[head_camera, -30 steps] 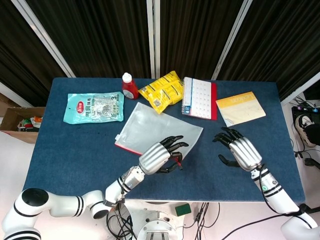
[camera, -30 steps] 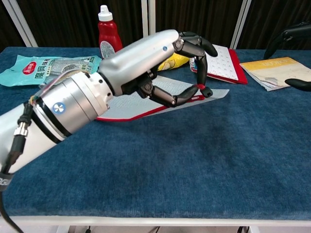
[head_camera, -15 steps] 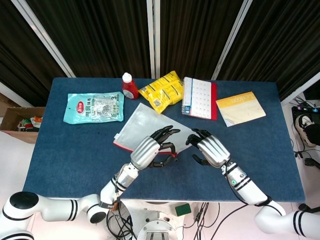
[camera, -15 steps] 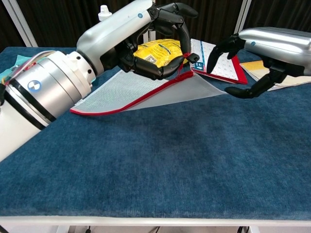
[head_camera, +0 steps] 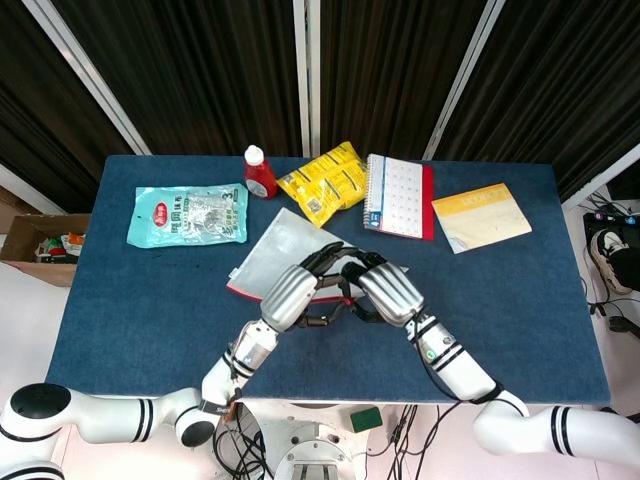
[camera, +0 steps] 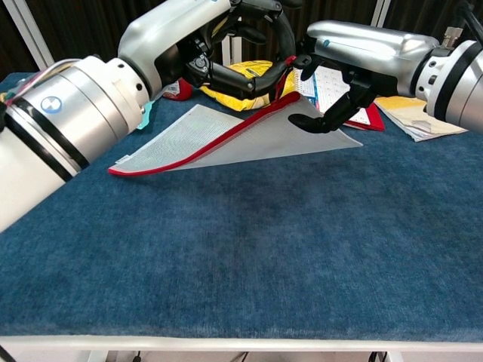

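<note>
Mesh pouch (camera: 249, 136) corner pinched, lifted by left robot hand (camera: 226, 45); right robot hand (camera: 355, 56) open beside

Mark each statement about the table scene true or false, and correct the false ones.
1. The left hand holds the mesh pouch by its red-edged corner, lifted off the table. True.
2. The red bottle lies on its side. False: it stands upright.
3. The right hand is beside the pouch corner. True.
4. The yellow snack bag lies on the teal packet. False: they lie apart, with the bottle between them.
5. The spiral notebook is beside the snack bag. True.
</note>
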Robot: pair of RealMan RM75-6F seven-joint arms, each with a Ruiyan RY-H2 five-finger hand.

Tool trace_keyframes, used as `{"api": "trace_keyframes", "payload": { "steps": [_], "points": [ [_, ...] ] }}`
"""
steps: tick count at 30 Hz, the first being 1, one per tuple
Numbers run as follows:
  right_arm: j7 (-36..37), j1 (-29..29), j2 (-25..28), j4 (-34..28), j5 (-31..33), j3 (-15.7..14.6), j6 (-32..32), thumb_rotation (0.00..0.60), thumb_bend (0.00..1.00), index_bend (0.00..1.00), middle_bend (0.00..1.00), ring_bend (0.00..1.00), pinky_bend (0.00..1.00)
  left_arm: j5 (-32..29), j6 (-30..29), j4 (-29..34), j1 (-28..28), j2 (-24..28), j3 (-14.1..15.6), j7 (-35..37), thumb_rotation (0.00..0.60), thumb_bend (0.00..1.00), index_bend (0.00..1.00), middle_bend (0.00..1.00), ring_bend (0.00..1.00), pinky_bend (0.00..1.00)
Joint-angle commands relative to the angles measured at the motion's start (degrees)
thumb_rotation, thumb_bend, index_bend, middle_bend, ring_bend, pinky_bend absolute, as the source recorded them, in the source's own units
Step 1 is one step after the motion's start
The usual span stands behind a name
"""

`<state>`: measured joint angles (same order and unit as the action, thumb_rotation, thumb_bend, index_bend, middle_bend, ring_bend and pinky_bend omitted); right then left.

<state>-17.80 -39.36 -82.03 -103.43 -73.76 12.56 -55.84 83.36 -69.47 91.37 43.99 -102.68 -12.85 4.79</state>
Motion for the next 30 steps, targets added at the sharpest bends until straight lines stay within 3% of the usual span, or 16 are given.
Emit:
{"api": "trace_keyframes", "payload": {
  "steps": [1,21,26,30],
  "points": [
    [-1.1,-0.9,-0.9,-0.3,2.0,0.6,0.2,0.6,0.38,0.47,0.37,0.14,0.26,-0.2,0.2,0.0,0.0,0.0,-0.2,-0.2,0.6,0.54,0.59,0.09,0.04,0.17],
    [-2.4,-3.1,-2.8,1.1,6.2,-0.2,-0.5,0.6,0.39,0.59,0.42,0.17,0.27,-0.2,0.7,-0.3,-0.1,0.1,-0.6,0.0,0.6,0.54,0.59,0.09,0.04,0.17],
    [-2.4,-3.7,-4.0,2.1,6.8,-0.2,-0.6,0.6,0.4,0.67,0.44,0.19,0.28,-0.2,0.7,-0.3,-0.3,0.3,-0.6,0.0,0.6,0.54,0.59,0.09,0.04,0.17],
    [-2.4,-3.9,-4.8,2.3,6.4,0.1,-1.9,0.6,0.46,0.74,0.45,0.2,0.28,-0.6,0.2,-0.2,-1.2,0.6,-0.1,0.8,0.6,0.54,0.59,0.09,0.04,0.17]
  ]
}}
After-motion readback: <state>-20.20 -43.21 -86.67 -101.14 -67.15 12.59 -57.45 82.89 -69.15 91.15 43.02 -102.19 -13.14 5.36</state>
